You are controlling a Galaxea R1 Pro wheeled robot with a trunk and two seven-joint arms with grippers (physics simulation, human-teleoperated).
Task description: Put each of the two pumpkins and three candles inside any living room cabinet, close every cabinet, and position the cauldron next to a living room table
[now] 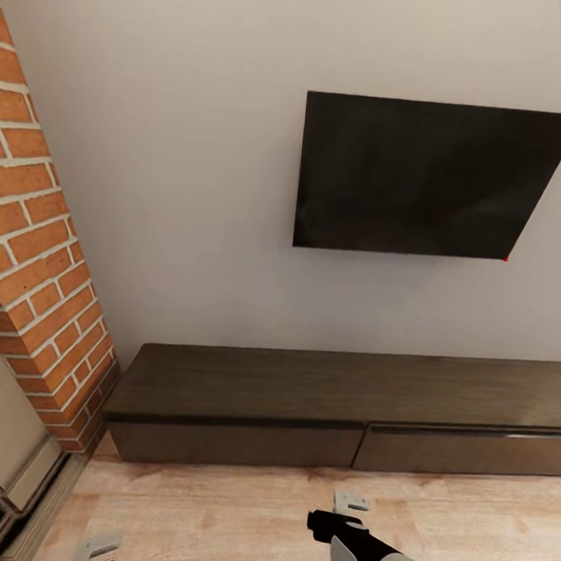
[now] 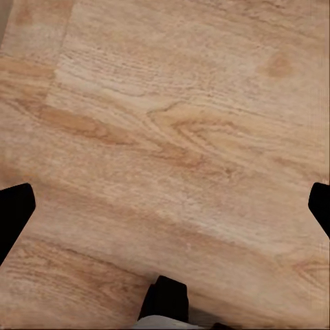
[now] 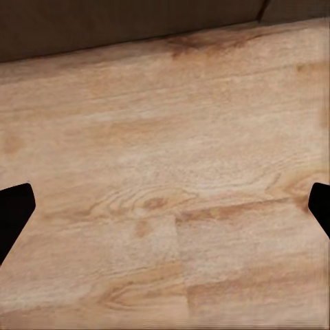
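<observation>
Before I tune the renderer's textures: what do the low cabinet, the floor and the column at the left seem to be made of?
The cabinet looks like dark brown wood or veneer, matte, with faint lengthwise grain. The floor looks like pale wood planks, with knots and swirling grain plain in both wrist views. The column looks like red-orange brick with pale mortar joints, though it may be only a flat texture.

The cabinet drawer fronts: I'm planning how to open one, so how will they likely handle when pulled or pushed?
The cabinet fronts look flat, rigid and handleless, so a gripper would probably slip unless it hooks the top gap. The right front seems to show a slightly wider gap, likely the easier start. The long low unit looks heavy and unlikely to shift.
</observation>
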